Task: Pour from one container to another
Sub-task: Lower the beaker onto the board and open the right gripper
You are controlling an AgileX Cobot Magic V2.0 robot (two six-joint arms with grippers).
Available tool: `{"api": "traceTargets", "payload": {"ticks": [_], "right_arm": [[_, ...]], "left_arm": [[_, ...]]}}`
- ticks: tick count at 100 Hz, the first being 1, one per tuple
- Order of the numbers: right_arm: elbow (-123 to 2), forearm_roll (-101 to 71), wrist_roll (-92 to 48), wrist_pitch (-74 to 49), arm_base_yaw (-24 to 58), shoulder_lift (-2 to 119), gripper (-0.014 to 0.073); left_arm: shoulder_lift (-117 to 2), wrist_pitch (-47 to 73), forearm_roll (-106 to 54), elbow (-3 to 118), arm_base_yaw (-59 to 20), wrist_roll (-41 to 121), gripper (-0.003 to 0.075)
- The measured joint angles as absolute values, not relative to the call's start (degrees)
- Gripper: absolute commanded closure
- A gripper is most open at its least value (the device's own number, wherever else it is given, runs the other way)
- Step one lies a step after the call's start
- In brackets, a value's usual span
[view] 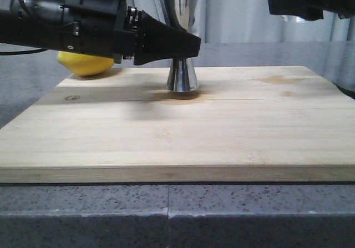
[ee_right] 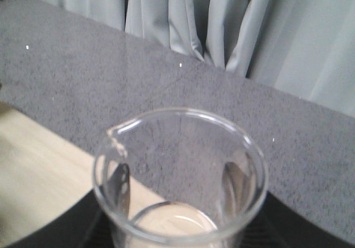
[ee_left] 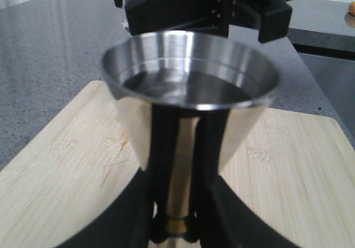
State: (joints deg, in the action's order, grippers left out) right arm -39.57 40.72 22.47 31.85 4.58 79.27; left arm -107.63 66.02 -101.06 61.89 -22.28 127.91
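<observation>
Pale grey curtains behind a speckled grey counter, one bamboo board on top. One steel jigger upright near the board's far edge, gold band at the waist, dark liquid in its upper cup. Left gripper clamped around the jigger's narrow waist, black fingers on either side in the left wrist view. One lemon on the board's far left corner, partly hidden behind the left arm. Right gripper high at upper right, well apart from the jigger. One clear glass beaker grasped in it, seen from above in the right wrist view, spout lip at the rim, roughly upright over the board's edge and counter.
</observation>
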Motion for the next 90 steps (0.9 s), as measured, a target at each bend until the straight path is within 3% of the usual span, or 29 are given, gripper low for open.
{"api": "traceTargets", "payload": {"ticks": [90], "right_arm": [[-31.8,30.6,14.8,43.2,4.4,88.8,0.0323]], "left_arm": [[-107.6,66.0,-101.1,61.9,-22.3,127.9,0.0627]]}}
